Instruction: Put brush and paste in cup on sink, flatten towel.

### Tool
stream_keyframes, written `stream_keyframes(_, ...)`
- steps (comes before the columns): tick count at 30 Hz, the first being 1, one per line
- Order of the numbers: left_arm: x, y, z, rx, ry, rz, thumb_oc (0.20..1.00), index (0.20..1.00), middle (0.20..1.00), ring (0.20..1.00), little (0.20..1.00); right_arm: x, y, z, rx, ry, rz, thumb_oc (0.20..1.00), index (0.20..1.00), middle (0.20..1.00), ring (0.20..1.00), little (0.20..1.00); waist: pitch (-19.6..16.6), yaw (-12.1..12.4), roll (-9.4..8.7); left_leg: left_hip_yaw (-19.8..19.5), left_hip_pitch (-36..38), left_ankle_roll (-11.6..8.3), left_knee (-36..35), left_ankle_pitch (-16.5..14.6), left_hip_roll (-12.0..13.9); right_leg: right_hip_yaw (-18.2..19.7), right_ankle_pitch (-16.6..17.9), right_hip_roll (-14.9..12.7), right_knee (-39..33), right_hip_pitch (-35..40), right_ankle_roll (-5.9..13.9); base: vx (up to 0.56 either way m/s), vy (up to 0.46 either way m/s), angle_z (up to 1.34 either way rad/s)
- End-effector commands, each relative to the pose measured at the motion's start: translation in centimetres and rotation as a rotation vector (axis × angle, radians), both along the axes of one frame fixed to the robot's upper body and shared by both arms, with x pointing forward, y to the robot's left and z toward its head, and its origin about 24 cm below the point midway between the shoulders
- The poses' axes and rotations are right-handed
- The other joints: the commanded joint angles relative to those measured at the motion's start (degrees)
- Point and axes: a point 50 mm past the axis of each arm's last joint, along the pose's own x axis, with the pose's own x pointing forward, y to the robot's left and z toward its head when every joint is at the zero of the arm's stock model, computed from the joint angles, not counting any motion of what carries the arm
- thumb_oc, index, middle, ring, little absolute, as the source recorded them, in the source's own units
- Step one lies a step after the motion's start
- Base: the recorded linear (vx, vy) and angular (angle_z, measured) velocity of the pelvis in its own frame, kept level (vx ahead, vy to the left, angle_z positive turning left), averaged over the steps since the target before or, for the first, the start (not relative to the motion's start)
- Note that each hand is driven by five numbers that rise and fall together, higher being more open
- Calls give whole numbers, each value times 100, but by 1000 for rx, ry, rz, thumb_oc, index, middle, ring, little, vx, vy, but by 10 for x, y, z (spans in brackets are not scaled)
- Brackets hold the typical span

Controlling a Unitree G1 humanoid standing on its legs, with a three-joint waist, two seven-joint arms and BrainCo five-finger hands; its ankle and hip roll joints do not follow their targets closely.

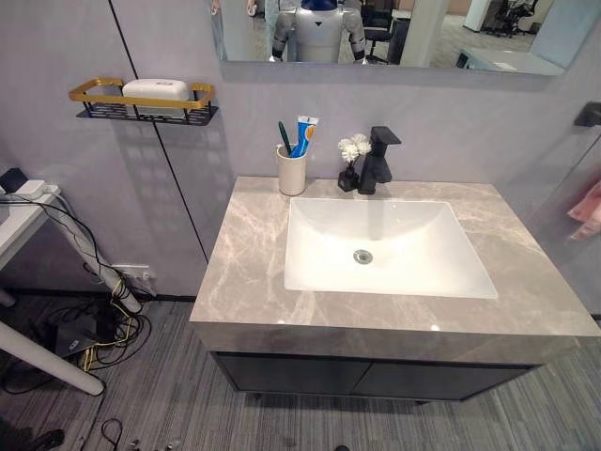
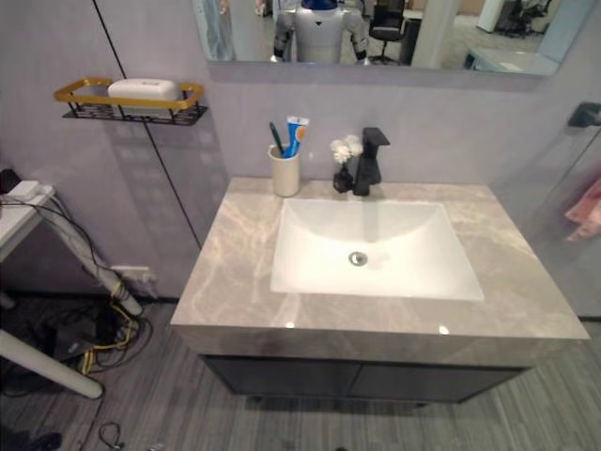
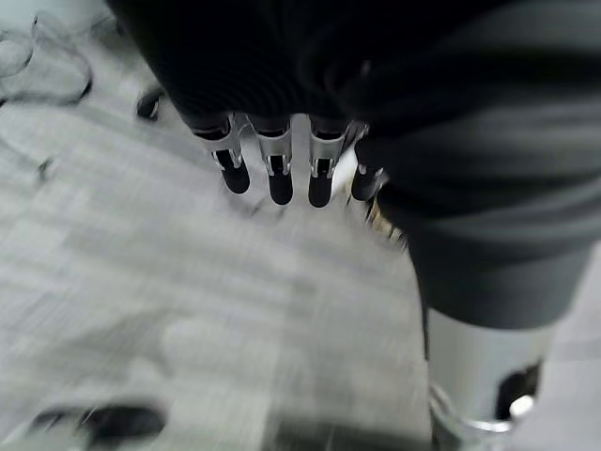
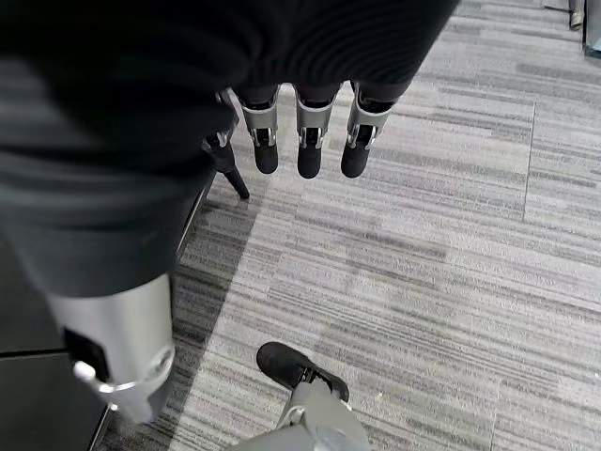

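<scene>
grey walls back a marbled grey table (image 1: 254,272) with a white sink (image 1: 385,246) set into it and a dark cabinet (image 1: 376,376) below. at the back of the table, just left of the sink's far corner, stands a cream cup (image 1: 292,171). the dark green brush (image 1: 285,137) and the blue-and-white paste (image 1: 303,135) are both upright inside the cup, leaning a little, their tops above its rim. right of the cup, near it but apart, a small dark vase of white flowers (image 1: 352,160) sits just beside a black faucet (image 1: 378,160) behind the sink. a mirror (image 1: 394,33) hangs above. on the wall to the left, a gold-railed black shelf (image 1: 143,101) carries a white soap bar (image 1: 156,89). at the far right edge a pink towel (image 1: 587,211) hangs below a dark wall hook (image 1: 589,115); whether it lies flat cannot be told. a white power strip (image 1: 28,190) lies on a pale side desk (image 1: 19,230) at the left.

the left robot hand (image 3: 272,160) hangs over grey striped carpet (image 3: 188,282), fingers straight and side by side, holding nothing. the right robot hand (image 4: 305,132) hangs likewise over the carpet, fingers straight, loosely spread, empty.
</scene>
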Motion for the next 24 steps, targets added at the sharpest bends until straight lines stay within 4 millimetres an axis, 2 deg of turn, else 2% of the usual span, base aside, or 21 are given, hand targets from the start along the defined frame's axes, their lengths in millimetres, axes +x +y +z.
stream_keyframes(1,54,4,13,-9,-164,-74,1000,1000,1000,1000,1000,21,-6,5,-37,-28,58,1000,1000,1000,1000,1000,201,44,-126,-1324,-400,219,139,532,-390,552,-129,83,537,24,108,-82,4,-84)
stream_keyframes(2,54,-4,9,-14,-135,-102,1000,1000,1000,1000,1000,29,-3,5,-28,-57,74,1000,1000,1000,1000,1000,251,78,-141,-1753,-479,272,307,373,-612,751,-98,100,568,-41,107,-95,11,-115)
stream_keyframes(4,52,-13,5,-29,-97,-156,1000,1000,1000,1000,1000,37,2,6,-10,-87,93,1000,1000,1000,1000,1000,244,48,-138,-1883,-543,341,394,228,-770,1025,-29,146,585,-148,153,-26,44,-130)
stream_keyframes(5,49,-17,2,-26,-59,-229,1000,1000,1000,1000,1000,37,4,6,-1,-95,96,1000,1000,1000,1000,1000,226,16,-127,-1752,-499,368,347,215,-758,1135,9,164,550,-147,171,22,148,-125)
stream_keyframes(7,60,-29,2,32,-38,-489,1000,1000,1000,1000,1000,35,2,6,5,-128,24,1000,1000,1000,1000,1000,223,-136,-107,-1319,-323,465,204,138,-744,1356,103,108,482,-209,305,1,237,-129)
stream_keyframes(9,66,-30,4,45,-49,-520,1000,1000,1000,1000,1000,36,2,7,6,-140,7,1000,1000,1000,1000,1000,275,-163,-96,-1180,-281,500,174,104,-762,1491,169,101,507,-275,367,-57,161,-70)
stream_keyframes(11,80,-35,8,72,-80,-618,1000,1000,1000,1000,1000,27,3,4,6,-100,1,1000,1000,1000,1000,1000,386,-252,-87,-878,-255,569,148,42,-846,1765,338,83,585,-486,537,-99,157,-76)
stream_keyframes(12,80,-35,8,72,-81,-618,1000,1000,1000,1000,1000,28,3,4,6,-100,1,1000,1000,1000,1000,1000,388,-239,-89,-864,-254,570,150,38,-846,1778,338,86,588,-489,539,-120,131,-83)
stream_keyframes(13,93,-38,12,87,-111,-661,1000,1000,1000,1000,1000,22,5,1,4,-66,-2,1000,1000,1000,1000,1000,487,-294,-108,-671,-260,608,149,13,-895,1945,487,74,617,-631,653,-84,84,-72)
stream_keyframes(14,93,-38,12,87,-111,-661,1000,1000,1000,1000,1000,22,5,1,4,-66,-2,1000,1000,1000,1000,1000,488,-290,-109,-668,-258,608,149,12,-895,1948,487,75,617,-631,654,-178,155,-81)
stream_keyframes(15,107,-42,16,106,-143,-698,1000,1000,1000,1000,1000,14,7,-2,1,-26,-23,1000,1000,1000,1000,1000,626,-374,-117,-424,-230,639,130,-21,-924,2052,722,16,609,-780,793,-152,76,-56)
stream_keyframes(16,110,-41,18,117,-151,-693,1000,1000,1000,1000,1000,13,8,-3,2,-18,-29,1000,1000,1000,1000,1000,659,-373,-142,-309,-266,638,126,-4,-915,2054,836,-13,608,-887,830,-174,94,-59)
stream_keyframes(17,113,-44,18,115,-156,-702,1000,1000,1000,1000,1000,9,9,-4,-3,-2,-35,1000,1000,1000,1000,1000,709,-365,-123,-140,-230,626,116,-44,-856,1842,830,-109,571,-911,836,-121,24,-73)
stream_keyframes(19,121,-46,21,127,-177,-702,1000,1000,1000,1000,1000,7,13,-6,0,14,-41,1000,1000,1000,1000,1000,782,-310,-64,166,-184,608,137,-81,-733,953,727,-406,630,-970,708,-75,26,-108)
stream_keyframes(20,121,-45,21,127,-177,-702,1000,1000,1000,1000,1000,7,13,-6,1,13,-41,1000,1000,1000,1000,1000,773,-311,-73,168,-201,606,136,-67,-739,957,738,-412,627,-987,706,-50,33,-121)
stream_keyframes(21,122,-45,21,129,-175,-698,1000,1000,1000,1000,1000,1,14,-7,-2,38,-35,1000,1000,1000,1000,1000,777,-261,-40,354,-142,596,114,-86,-667,323,629,-594,684,-979,640,-103,43,-114)
stream_keyframes(22,121,-48,20,118,-173,-693,1000,1000,1000,1000,1000,-10,12,-8,-6,67,-67,1000,1000,1000,1000,1000,778,-210,-1,678,-70,564,30,-49,-570,-535,450,-808,877,-880,573,-133,52,-108)
stream_keyframes(23,120,-49,20,109,-173,-679,1000,1000,1000,1000,1000,-18,11,-8,-13,93,-77,1000,1000,1000,1000,1000,773,-171,3,946,-24,570,6,-27,-536,-981,341,-903,1077,-771,561,-89,47,-138)
stream_keyframes(24,120,-50,20,103,-176,-675,1000,1000,1000,1000,1000,-24,9,-8,-17,111,-88,1000,1000,1000,1000,1000,738,-161,41,946,39,539,-53,-103,-508,-1064,201,-906,1183,-666,637,-100,-32,-210)
